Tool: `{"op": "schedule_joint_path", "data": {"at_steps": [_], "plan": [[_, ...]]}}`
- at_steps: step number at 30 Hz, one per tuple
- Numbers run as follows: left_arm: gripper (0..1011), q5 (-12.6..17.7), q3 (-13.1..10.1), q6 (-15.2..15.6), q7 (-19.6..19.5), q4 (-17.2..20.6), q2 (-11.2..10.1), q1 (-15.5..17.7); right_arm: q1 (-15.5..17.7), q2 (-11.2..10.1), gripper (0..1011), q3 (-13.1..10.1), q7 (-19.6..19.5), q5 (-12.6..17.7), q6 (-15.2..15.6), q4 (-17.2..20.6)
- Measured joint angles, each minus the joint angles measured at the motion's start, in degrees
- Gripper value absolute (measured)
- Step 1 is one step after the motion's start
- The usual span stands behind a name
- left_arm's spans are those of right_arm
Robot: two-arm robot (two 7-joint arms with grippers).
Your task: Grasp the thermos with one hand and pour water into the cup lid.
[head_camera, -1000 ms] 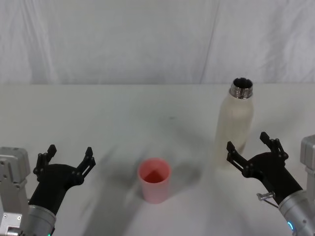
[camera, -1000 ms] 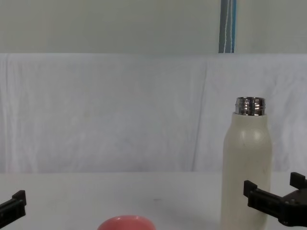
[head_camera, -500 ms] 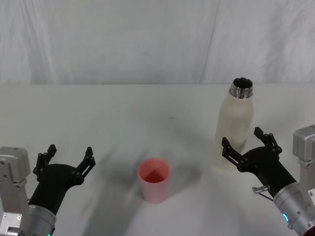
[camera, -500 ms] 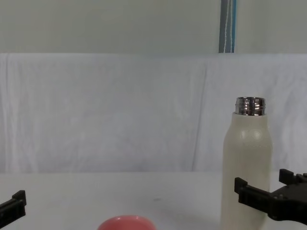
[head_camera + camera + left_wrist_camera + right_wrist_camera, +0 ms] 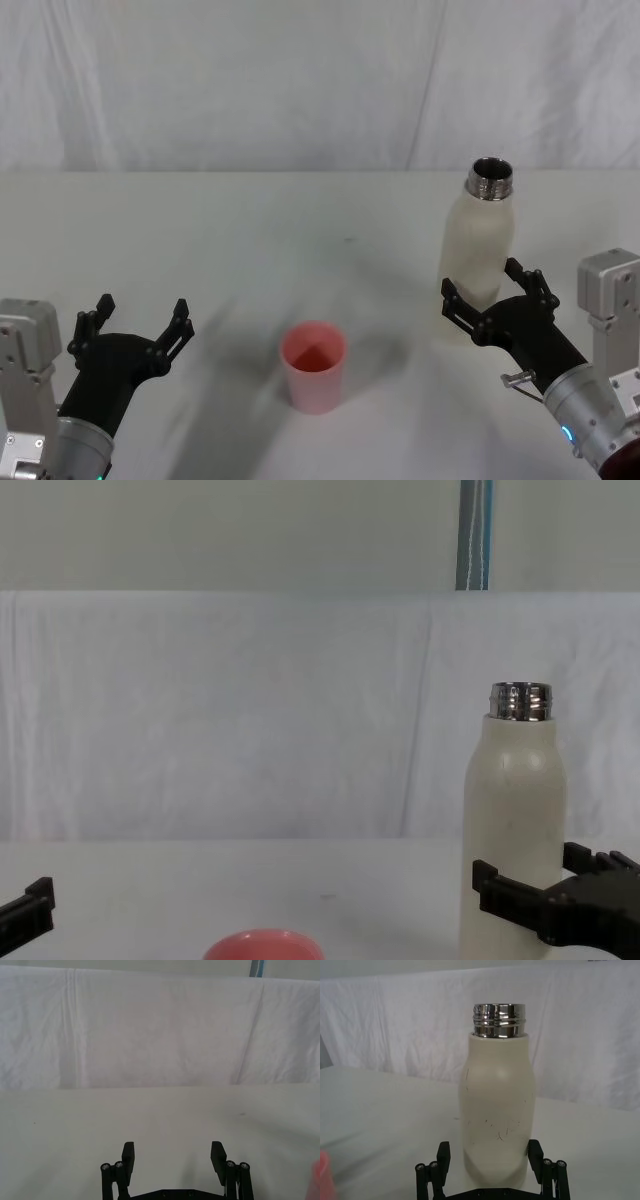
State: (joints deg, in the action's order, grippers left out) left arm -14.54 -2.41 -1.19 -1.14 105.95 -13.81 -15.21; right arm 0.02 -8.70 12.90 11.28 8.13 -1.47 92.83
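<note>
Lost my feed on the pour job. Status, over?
Right end effector open, straddling the thermos base, not clamped. Left end effector open, parked near the table's left. Cup lid upright, centre. Nothing in the way.

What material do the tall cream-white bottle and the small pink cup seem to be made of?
The tall cream-white bottle: its body looks like matte coated metal or plastic, with fine dark scuffs and no glare. Its neck is shiny and threaded, most likely steel, since it mirrors the light.

The small pink cup: probably plastic, with a smooth, even salmon surface, a thin rim and a dull sheen.
</note>
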Motion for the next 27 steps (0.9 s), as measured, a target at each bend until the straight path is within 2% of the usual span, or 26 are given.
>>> {"op": "schedule_joint_path", "data": {"at_steps": [27], "plan": [[1001,0.0,0.0,0.0,0.0,0.0,0.0,0.0,-3.5,0.9,1001,0.1,-0.1,0.6,-0.3,-5.0]]}}
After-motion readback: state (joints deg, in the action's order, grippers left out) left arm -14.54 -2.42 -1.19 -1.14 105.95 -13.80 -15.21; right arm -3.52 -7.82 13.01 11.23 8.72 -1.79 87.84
